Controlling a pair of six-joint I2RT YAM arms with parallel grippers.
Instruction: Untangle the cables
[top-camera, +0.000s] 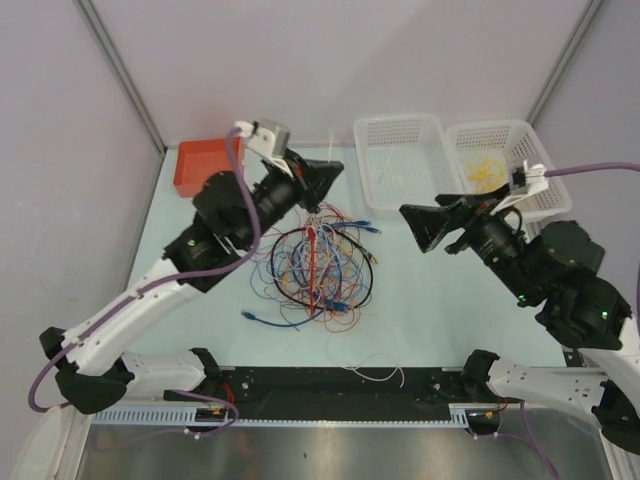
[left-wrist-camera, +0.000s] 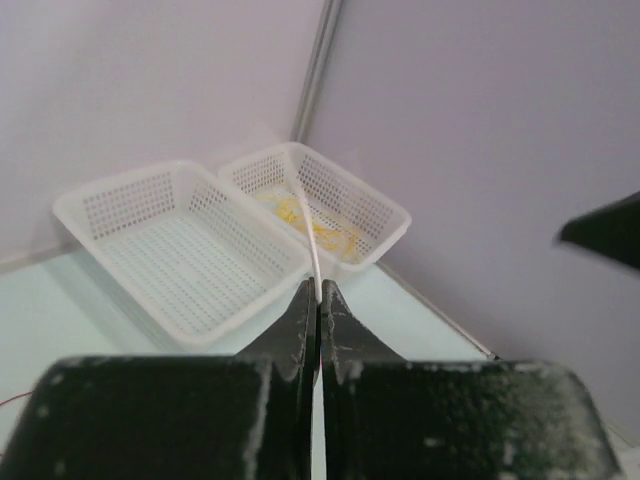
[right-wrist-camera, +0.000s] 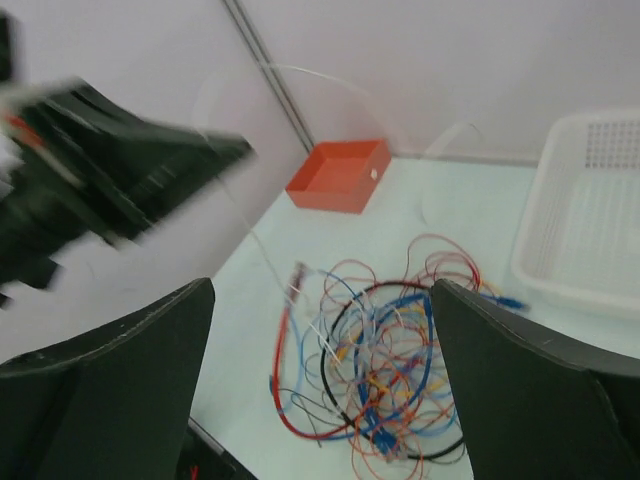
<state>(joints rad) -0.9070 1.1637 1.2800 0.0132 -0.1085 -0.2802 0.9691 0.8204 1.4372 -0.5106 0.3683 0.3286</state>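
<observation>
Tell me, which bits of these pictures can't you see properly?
Left wrist view: the white wire disappears into the shut left gripper, which hides the rest.
Right wrist view: the left arm is a blur.
Top view: the tangled wires are too thin to follow; the yellow things in the right basket are too small to name.

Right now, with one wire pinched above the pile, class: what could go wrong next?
The left jaws pinch a thin white wire only at their tips, so it may slip out. That wire seems to trail back into the tangle; pulling on it could drag everything along or tighten knots.
</observation>
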